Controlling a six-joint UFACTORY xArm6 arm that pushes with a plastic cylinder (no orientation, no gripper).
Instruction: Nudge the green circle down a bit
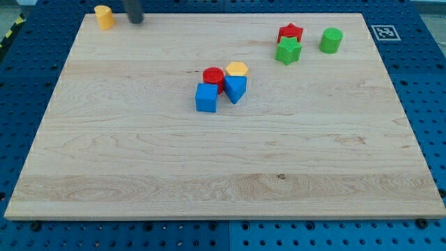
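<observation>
We observe our rod entering at the view's top left, upright, mostly cut off by the frame; my tip (135, 21) rests low, unobstructed.

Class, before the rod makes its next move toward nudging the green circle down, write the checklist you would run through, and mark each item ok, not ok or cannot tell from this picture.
1. Green circle located, near the view's top right: ok.
2. Board below the green circle free for a short slide down: ok.
3. My tip placed just above the green circle: not ok; it is far off at the view's top left, beside the yellow block.
4. Green star and red star apart from the circle: ok, small gap on its left.
5. Route along the top edge clear of blocks: ok.
</observation>
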